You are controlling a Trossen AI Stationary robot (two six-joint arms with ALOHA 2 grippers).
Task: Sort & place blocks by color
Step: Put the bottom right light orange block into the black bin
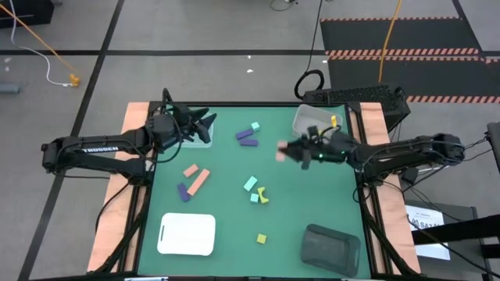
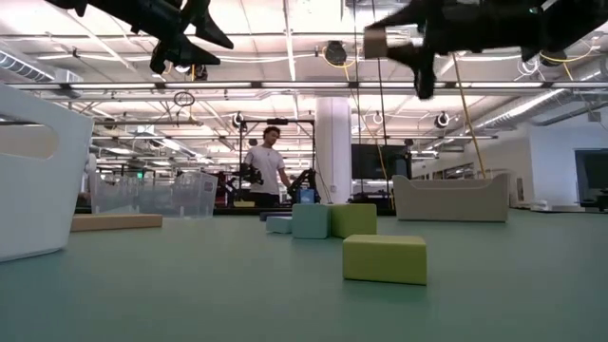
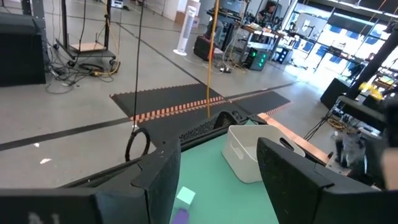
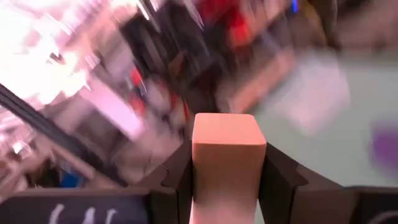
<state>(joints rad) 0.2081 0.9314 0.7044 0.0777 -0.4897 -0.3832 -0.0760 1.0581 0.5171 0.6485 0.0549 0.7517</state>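
With a salmon block point(image 4: 225, 155) clamped between my right gripper point(image 1: 286, 153) fingers, I'm mid-carry, lifted above the green mat point(image 1: 226, 211). Nearer on that mat lie yellow and mint blocks point(image 2: 384, 258); farther, at its far edge, sits the light grey tub point(image 1: 312, 119). Next I must pick the salmon destination. My left gripper point(image 1: 201, 123) hangs half-open, empty.

high: overhead, straight down on table point(image 1: 234, 168) | low: tabletop level, facing room | wrists: forward past fingers | shared: table

Bright overhead strip lighting, soft shadows; right wrist view heavily motion-blurred.
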